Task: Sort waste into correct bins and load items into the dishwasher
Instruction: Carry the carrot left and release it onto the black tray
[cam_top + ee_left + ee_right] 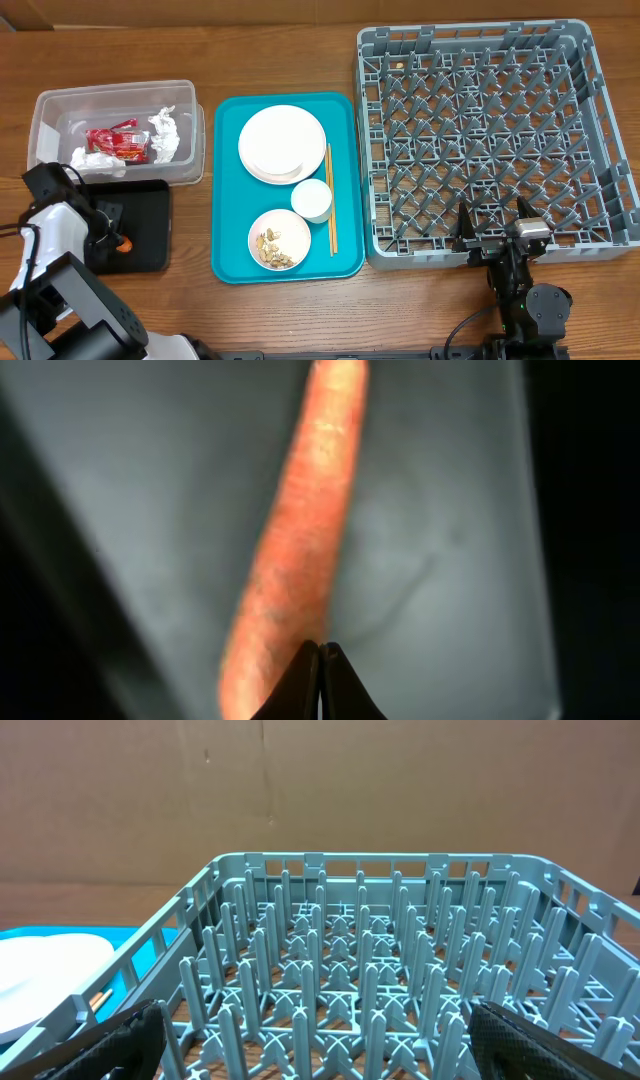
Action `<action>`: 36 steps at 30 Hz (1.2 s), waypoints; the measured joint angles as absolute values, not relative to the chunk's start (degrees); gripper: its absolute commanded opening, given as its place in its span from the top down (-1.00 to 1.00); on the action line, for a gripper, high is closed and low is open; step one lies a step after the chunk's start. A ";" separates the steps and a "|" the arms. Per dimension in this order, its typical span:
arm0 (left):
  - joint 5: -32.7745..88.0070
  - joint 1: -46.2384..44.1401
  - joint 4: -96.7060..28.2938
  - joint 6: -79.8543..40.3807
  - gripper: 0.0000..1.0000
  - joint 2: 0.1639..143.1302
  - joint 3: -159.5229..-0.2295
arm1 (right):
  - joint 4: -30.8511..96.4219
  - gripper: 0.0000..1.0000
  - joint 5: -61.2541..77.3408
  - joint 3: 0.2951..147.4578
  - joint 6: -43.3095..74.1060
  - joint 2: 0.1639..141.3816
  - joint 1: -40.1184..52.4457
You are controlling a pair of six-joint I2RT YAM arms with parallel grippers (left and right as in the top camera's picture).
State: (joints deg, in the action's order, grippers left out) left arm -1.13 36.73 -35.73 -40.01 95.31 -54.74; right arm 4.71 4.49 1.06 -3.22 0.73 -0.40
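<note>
The rack [470, 38] stood right of the teal tray [230, 220], with the right fingers [120, 1045] spread wide and empty at its near edge. Left of the teal tray, over the black tray [150, 215], the left fingers [300, 685] were pressed shut, gripping nothing, tips at the carrot [300, 530] lying there.

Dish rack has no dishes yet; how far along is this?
Done: red wrapper and tissues lie in the clear tub. In hand: left gripper is shut beside the carrot piece over the black tray. Left: crumbs, plate, cup, bowl, chopsticks wait on the teal tray; dish rack holds no dishes.
</note>
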 measured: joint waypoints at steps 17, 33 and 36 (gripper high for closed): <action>-1.23 36.58 -42.89 -38.57 0.92 95.39 -55.77 | 4.71 -1.00 4.54 1.06 -3.22 0.73 -0.40; -3.14 36.58 -54.17 -38.65 0.92 94.83 -65.34 | 4.73 -1.00 4.49 1.06 -3.20 0.73 -0.40; 0.95 36.36 -55.37 -35.97 0.92 94.52 -65.41 | 4.71 -1.00 4.51 1.06 -3.20 0.73 -0.40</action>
State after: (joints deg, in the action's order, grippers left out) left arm 0.95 36.36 -55.37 -35.97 94.52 -65.41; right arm 4.71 4.51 1.06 -3.20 0.73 -0.40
